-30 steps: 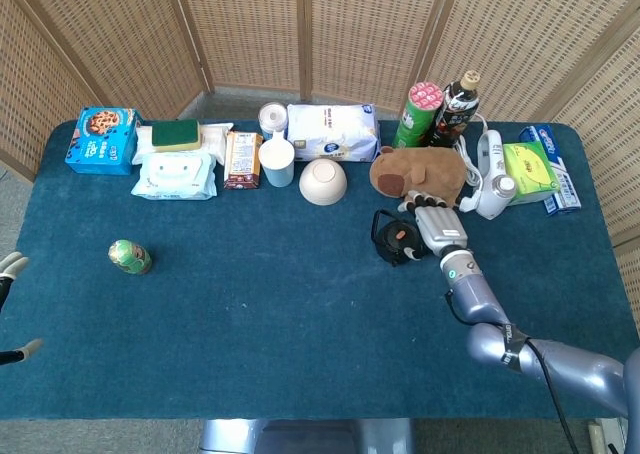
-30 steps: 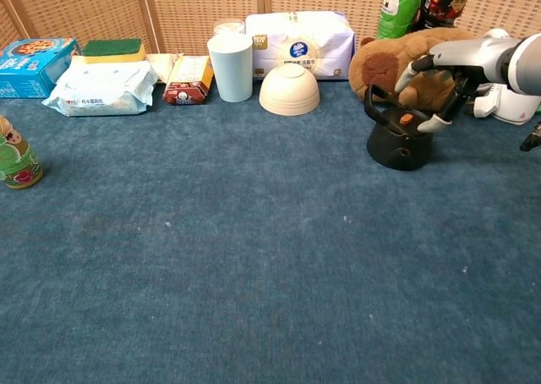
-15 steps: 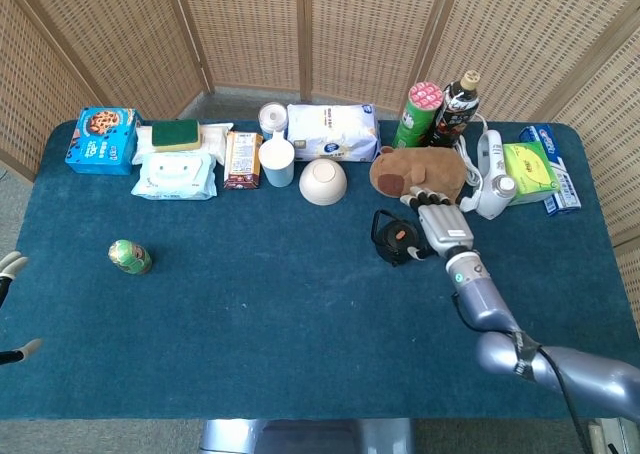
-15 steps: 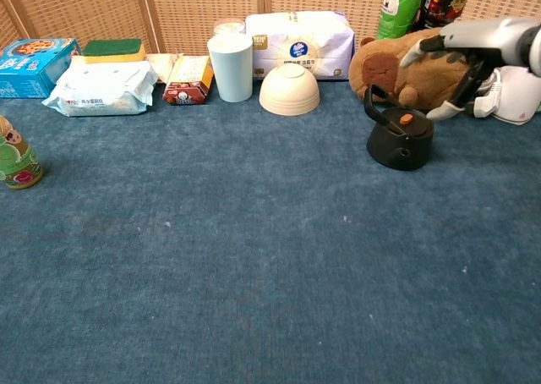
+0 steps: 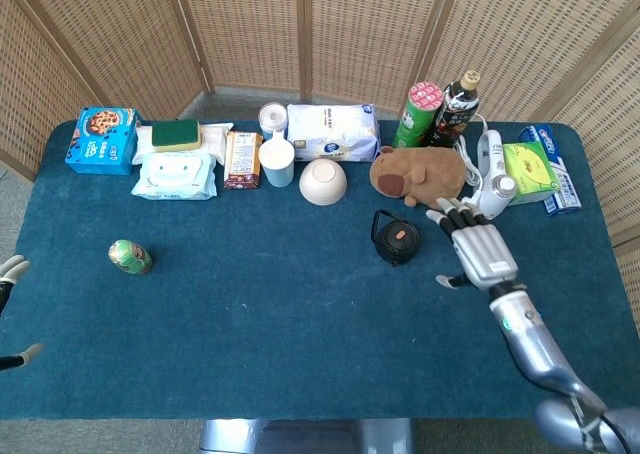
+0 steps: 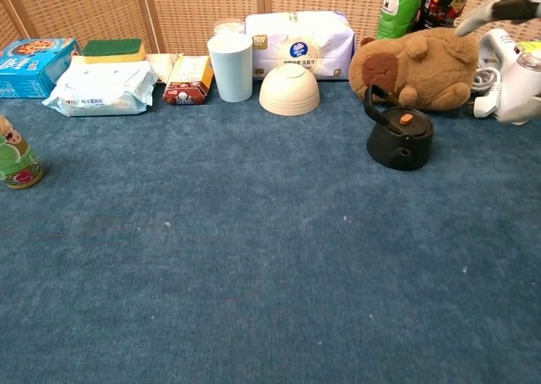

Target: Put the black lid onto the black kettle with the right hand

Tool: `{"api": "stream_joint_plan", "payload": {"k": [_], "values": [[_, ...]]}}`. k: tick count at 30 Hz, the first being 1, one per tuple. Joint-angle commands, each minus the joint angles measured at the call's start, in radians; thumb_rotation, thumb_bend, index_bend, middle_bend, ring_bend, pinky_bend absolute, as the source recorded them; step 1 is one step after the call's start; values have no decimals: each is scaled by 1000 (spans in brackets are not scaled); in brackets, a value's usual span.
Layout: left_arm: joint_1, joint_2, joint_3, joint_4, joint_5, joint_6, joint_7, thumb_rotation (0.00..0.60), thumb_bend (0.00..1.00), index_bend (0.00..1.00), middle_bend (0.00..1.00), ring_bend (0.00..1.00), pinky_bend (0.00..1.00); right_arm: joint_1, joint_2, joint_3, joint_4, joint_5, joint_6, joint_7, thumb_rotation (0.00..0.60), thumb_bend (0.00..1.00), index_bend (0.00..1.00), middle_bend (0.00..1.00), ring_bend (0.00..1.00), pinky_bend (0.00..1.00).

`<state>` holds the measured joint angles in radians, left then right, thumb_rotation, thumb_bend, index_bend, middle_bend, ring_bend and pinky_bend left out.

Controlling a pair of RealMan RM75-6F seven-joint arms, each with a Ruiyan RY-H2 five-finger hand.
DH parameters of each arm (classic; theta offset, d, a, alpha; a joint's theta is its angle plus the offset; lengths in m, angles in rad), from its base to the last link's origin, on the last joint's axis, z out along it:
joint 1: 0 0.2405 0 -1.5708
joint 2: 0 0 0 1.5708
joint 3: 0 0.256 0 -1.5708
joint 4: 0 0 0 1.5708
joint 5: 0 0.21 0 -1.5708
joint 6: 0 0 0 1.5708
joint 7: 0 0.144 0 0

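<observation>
The black kettle (image 5: 397, 240) (image 6: 399, 143) stands on the blue table in front of the plush toy, handle up. Its black lid (image 5: 399, 234) (image 6: 404, 122), with an orange knob, sits on top of it. My right hand (image 5: 478, 246) hovers to the kettle's right, fingers spread, holding nothing and clear of the kettle. In the chest view only a finger and the thumb's tip show at the top right. Of my left hand (image 5: 12, 314) only white fingertips show at the left edge of the head view.
A brown plush toy (image 5: 420, 174) lies behind the kettle, a white appliance (image 5: 490, 184) to its right. A bowl (image 5: 323, 181), cup (image 5: 277, 161), white bag (image 5: 333, 132), wipes (image 5: 174, 176), boxes and bottles (image 5: 455, 109) line the back. A small green jar (image 5: 129, 257) stands at the left.
My right hand has let go of the lid, lifted off the kettle and drawn back to the right and toward me, fingers spreading. The lid stays on the kettle.
</observation>
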<state>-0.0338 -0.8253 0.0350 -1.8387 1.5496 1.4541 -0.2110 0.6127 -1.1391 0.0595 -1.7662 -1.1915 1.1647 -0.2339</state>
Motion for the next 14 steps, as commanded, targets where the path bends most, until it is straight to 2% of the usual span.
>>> {"api": "stream_joint_plan", "payload": {"k": [1,8,14], "values": [[7,1,4,3,9,11,-5,600,117,0,0,0,37,-139,14,-92,-9,-192,171,67,560,0,129,42,1,0],[25,5,10,19,31,48,-30,600,117,0,0,0,37,-271,-22,-155,75,-321,329,67,564,0,142,42,0,0],[28,3,12,23,38,55,-29,600,118,0,0,0,37,-372,-66,-192,162,-368,419,64,576,0,147,42,0,0]]}}
